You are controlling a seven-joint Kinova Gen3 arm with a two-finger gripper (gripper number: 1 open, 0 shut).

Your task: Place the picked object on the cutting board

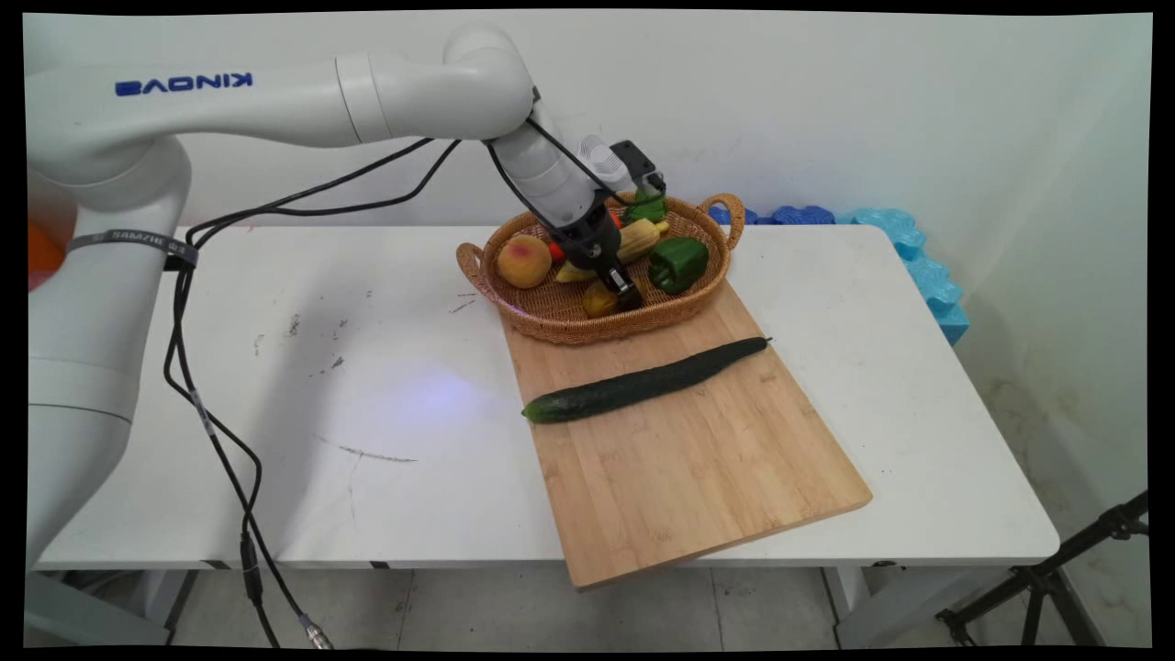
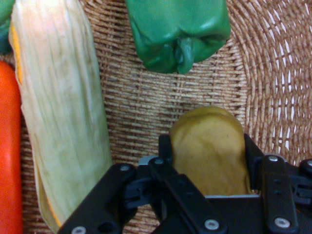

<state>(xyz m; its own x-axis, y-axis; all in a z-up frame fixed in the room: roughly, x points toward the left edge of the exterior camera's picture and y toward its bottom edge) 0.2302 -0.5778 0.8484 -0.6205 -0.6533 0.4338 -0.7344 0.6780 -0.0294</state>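
Observation:
My gripper [image 1: 625, 292] reaches down into a wicker basket [image 1: 569, 332] at the back of the table. In the hand view its two fingers press against both sides of a yellow-brown potato-like piece [image 2: 209, 151], so my gripper [image 2: 208, 146] is shut on it. That piece [image 1: 598, 299] rests on the basket floor [image 2: 146, 97] near the front rim. A green pepper [image 1: 677, 263] [image 2: 178, 29] lies just beyond it. A husked corn cob [image 1: 640, 240] [image 2: 58, 107] lies beside it, with a red-orange piece [image 2: 7, 146] further out.
A peach [image 1: 523, 260] sits in the basket's left end. The basket stands on the far end of a wooden cutting board [image 1: 688, 459], which overhangs the table's near edge. A long dark cucumber [image 1: 643, 381] lies across the board. Blue foam [image 1: 918, 266] lines the back right.

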